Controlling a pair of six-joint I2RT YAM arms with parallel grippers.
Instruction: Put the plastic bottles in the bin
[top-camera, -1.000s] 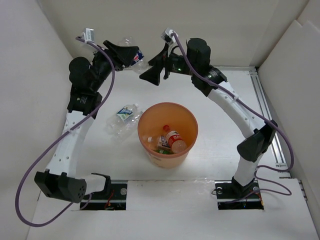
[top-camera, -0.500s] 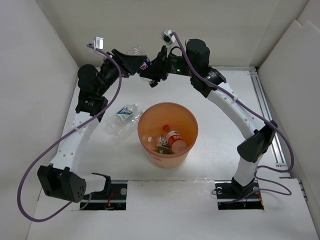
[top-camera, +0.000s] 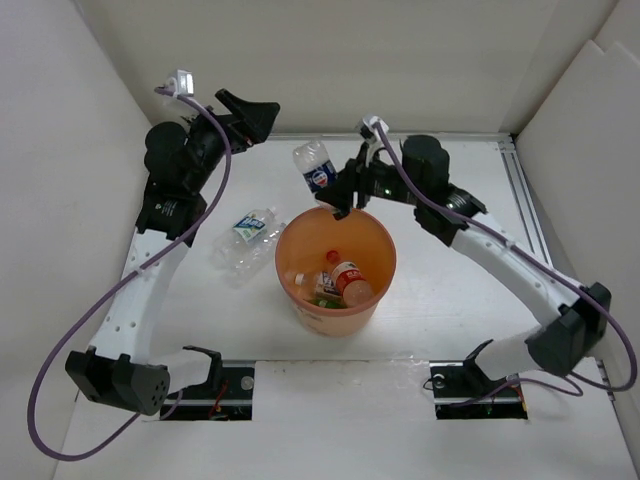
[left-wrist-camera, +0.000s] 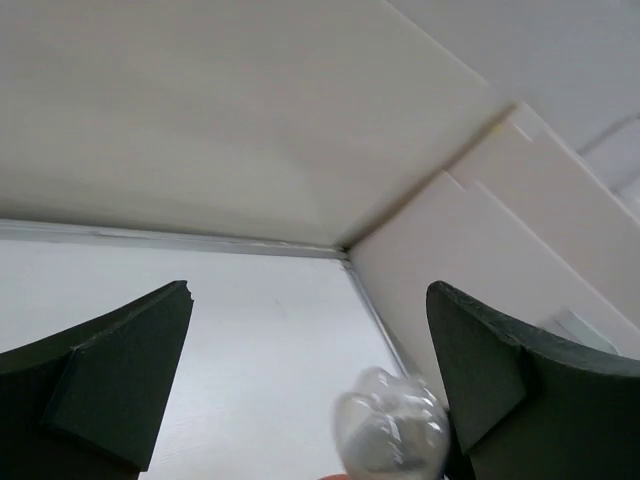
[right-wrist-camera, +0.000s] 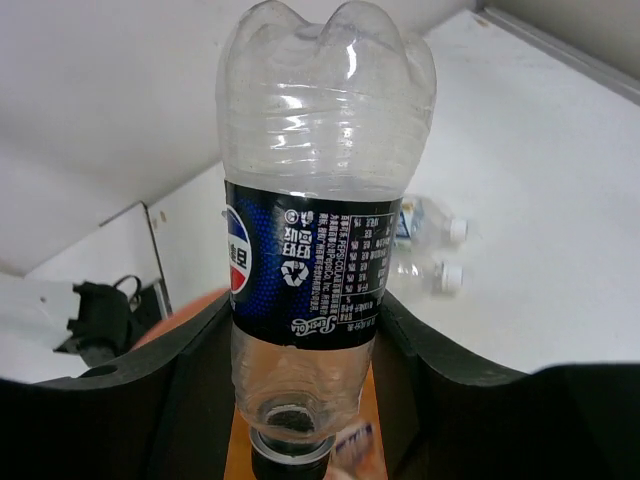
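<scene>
Right gripper (top-camera: 338, 188) tight on blue-labelled bottle (top-camera: 317, 170), bottle at its 10 o'clock, near bin (top-camera: 335, 318) rim's 11 o'clock; left gripper (top-camera: 255, 112) wide apart.

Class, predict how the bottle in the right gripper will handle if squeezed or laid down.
Probably light: the bottle looks clear and empty. Likely dents under the right gripper: thin-looking ribbed walls. Round, so apt to roll.
</scene>
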